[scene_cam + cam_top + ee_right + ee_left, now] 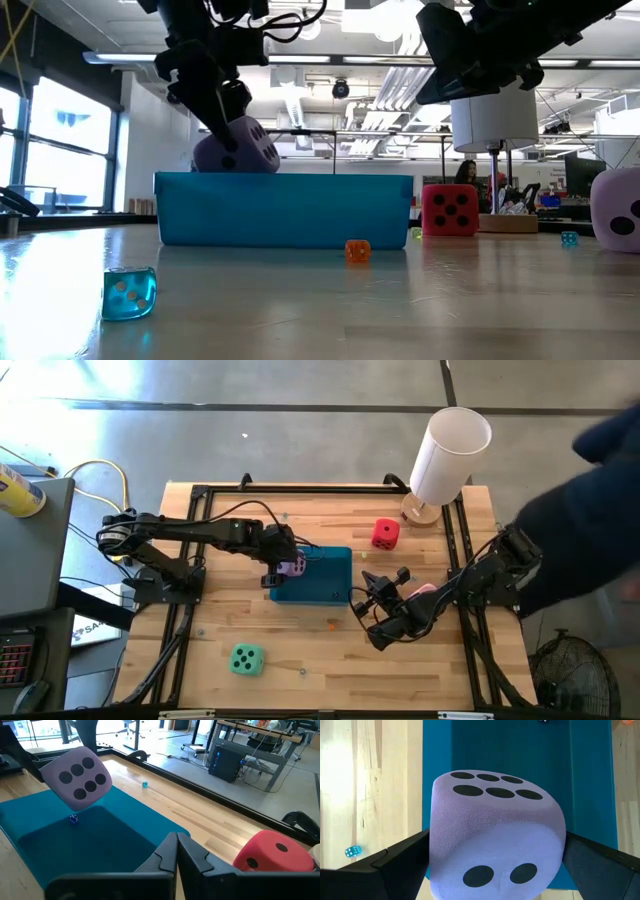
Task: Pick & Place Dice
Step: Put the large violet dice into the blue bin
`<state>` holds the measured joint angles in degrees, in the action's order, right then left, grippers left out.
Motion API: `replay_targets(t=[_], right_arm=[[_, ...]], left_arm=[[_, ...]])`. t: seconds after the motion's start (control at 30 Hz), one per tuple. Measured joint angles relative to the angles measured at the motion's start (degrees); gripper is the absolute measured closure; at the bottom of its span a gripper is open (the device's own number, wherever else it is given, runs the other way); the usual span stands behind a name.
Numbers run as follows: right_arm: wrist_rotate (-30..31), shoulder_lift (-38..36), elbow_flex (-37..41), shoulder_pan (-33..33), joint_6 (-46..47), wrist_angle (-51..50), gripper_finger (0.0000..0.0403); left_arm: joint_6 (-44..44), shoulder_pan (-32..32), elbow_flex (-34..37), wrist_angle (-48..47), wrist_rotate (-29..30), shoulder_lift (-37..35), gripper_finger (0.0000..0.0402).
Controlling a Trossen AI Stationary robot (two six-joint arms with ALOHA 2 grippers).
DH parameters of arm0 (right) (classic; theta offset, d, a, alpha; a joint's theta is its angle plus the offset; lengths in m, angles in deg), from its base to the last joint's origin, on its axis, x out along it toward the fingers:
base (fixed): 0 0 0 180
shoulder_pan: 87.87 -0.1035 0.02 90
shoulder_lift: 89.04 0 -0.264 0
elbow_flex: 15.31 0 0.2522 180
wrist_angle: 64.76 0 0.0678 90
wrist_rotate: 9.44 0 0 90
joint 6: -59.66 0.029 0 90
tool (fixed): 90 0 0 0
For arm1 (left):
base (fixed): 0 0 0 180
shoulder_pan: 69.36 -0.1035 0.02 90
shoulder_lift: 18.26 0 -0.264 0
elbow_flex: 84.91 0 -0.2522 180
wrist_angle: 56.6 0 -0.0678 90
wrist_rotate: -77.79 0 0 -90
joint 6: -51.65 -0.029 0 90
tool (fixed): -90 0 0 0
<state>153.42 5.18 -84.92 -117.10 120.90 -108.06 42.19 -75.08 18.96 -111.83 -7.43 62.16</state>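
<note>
Wooden planks make the table (300, 680), and behind it the low view shows a large hall with ceiling lamps and desks, where people are too far to make out.

Between the two dark fingers (395, 865) of the left gripper (284, 563) sits the lilac die (294, 567), one finger pressing on each side, with the jaws standing wide around it. This die hangs above the teal tray (330, 588), over the tray's end nearest the left arm, and in the low view its lower part is hidden behind the tray wall, so it is not possible to tell whether it touches the tray floor. In the left wrist view the die fills most of the picture and covers much of the tray under it.

The right gripper (372, 597) is beside the opposite end of the tray, its fingers (172, 855) pressed together with nothing between them. Just behind these fingers, under the right arm, a pink die (421, 591) shows only a little, the arm covering most of it. The red die (385, 534) lies on the table ahead of the right fingers, near a white cylinder (448, 453). The mint green die (246, 659) lies well apart from both grippers, at the near part of the table.

A small blue die (73, 819) is inside the tray. A dark blurred sleeve (585, 520) is cut off at the table's right side.
</note>
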Motion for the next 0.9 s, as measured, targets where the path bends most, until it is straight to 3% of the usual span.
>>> replay_targets(t=[0.2,0.63,0.9], right_arm=[[0.0,0.0,0.0,0.0,0.0,0.0,0.0401],[-0.9,0.0,0.0,0.0,0.0,0.0,0.0401],[-1.2,0.0,0.0,0.0,0.0,0.0,0.0401]], left_arm=[[0.6,0.0,0.0,1.5,0.0,0.0,0.0002],[11.3,0.0,0.0,1.9,0.0,0.0,0.0002],[4.8,0.8,0.0,1.5,-0.6,0.0,0.0002]])
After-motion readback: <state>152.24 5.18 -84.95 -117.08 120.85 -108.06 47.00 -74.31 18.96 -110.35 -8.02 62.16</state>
